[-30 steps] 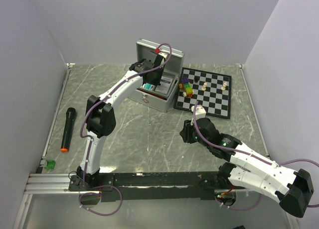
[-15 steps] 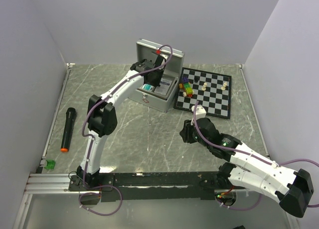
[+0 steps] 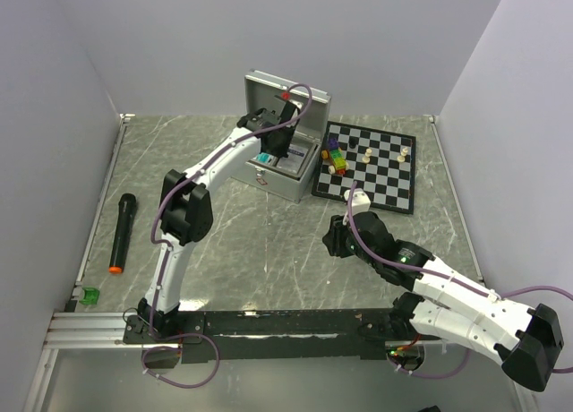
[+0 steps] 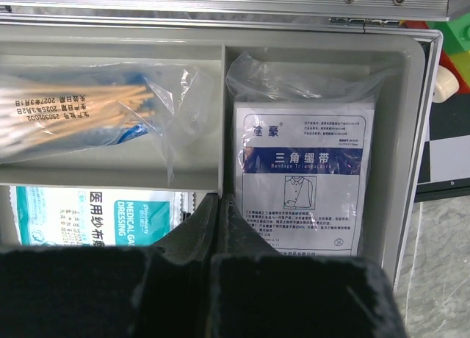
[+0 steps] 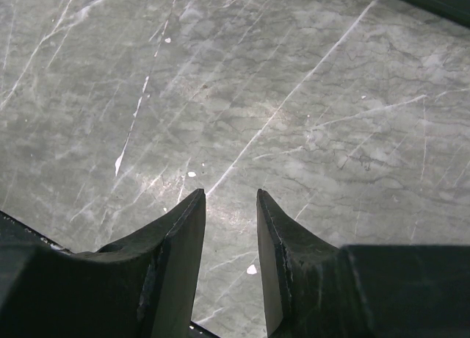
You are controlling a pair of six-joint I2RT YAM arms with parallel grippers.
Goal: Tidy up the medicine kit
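Left arm stretched forward, left gripper point(image 4: 218, 198) pressed together, empty, above divider point(image 4: 221, 95) of open medicine kit point(image 3: 288, 186) at back of bench point(image 3: 260, 246), inside bagged swabs point(image 4: 88, 114), bandage packet point(image 4: 305, 176), gauze dressing point(image 4: 103, 217), right gripper point(image 5: 230, 198) partly apart, low over bench.

Inside the medicine kit point(image 4: 220, 7), on the white packet point(image 4: 302, 178): "三角绷带" on a blue band, "Bandage Triangulaire" just beneath. On the teal packet point(image 4: 95, 214): "医用纱布", "MEDICAL", "DRESSING". On the clear swab bag point(image 4: 88, 114): small upside-down print, too fine to read
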